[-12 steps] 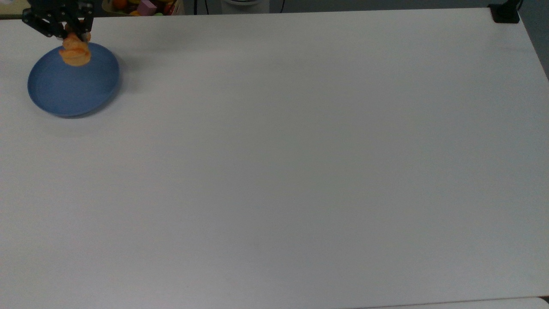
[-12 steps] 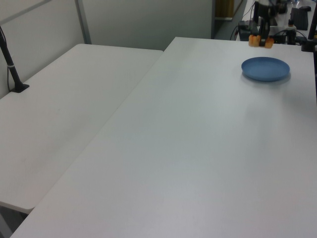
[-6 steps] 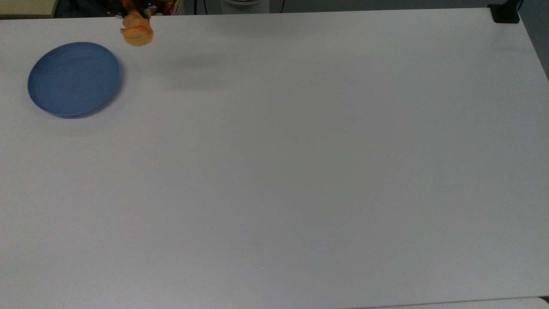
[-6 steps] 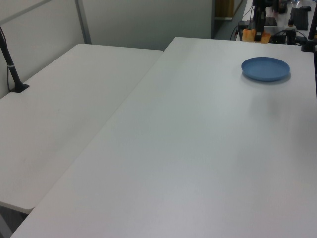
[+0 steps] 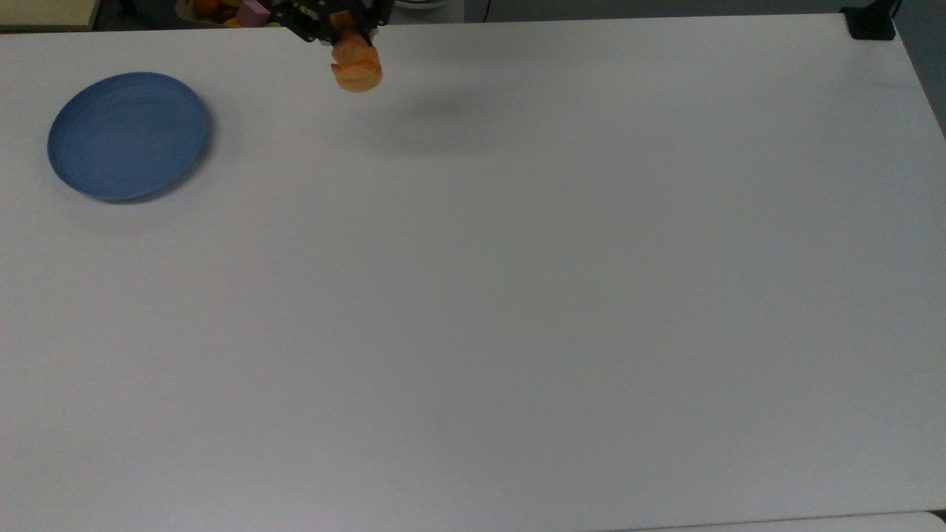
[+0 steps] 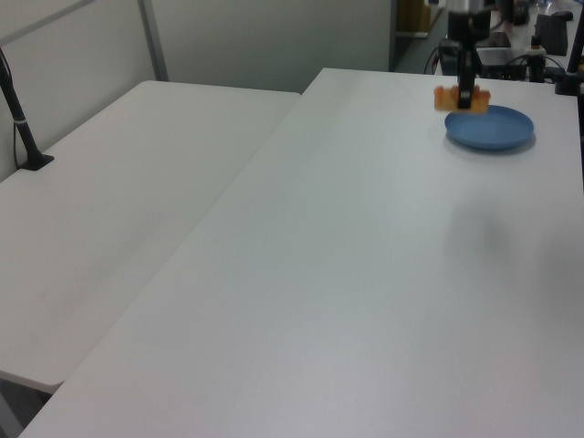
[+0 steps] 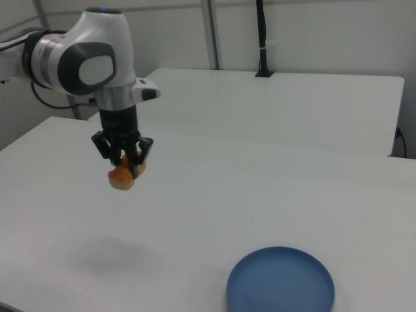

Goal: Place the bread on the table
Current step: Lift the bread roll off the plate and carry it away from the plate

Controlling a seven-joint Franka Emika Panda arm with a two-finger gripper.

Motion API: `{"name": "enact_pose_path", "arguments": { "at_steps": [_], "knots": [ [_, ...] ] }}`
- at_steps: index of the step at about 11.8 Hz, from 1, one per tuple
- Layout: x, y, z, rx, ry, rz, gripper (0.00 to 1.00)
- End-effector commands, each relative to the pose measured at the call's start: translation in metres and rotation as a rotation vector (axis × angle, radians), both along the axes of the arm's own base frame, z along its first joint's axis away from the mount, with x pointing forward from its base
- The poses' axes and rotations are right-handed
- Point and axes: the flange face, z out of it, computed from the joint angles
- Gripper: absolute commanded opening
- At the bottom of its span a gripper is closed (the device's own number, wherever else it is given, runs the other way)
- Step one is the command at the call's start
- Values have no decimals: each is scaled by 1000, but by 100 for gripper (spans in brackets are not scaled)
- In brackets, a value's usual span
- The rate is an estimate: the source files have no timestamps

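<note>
Since a second ago the gripper (image 5: 347, 29) has carried the bread (image 5: 357, 68) off the plate (image 5: 127, 135) and along the table's (image 5: 517, 295) far edge, toward the top view's right; half a second ago the bun hung just past the plate's rim, and now it is well clear of it.

Nearest in the right view is the blue plate (image 7: 280, 281), empty, at the table's (image 7: 214, 195) near edge. Beyond it and to the right view's left, the bread (image 7: 122, 175) hangs in the air above the white top, with a soft shadow on the surface below it. The gripper (image 7: 124, 159) points straight down and its fingers grip the bun around its middle, the fingertips reaching down to about its underside. Above, the white and grey arm (image 7: 84, 58) reaches in from the right view's left. Farther back stands a second white table (image 7: 273, 104).

From the left view the bread (image 6: 461, 98) appears just in front of the plate's (image 6: 493, 128) far rim, held by the gripper (image 6: 466, 89).
</note>
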Motion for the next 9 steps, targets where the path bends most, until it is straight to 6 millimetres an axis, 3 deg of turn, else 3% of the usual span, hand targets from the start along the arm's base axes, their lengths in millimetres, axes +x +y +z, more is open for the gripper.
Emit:
{"name": "enact_pose_path", "arguments": {
  "at_steps": [1, 4, 7, 9],
  "knots": [
    [-24, 58, -38, -15, 86, 36, 36],
    [-33, 97, -96, -30, 137, 72, 37],
    [-43, 122, -147, -66, 119, 85, 40],
    [-39, 131, -172, -86, 72, 63, 40]
  ]
}}
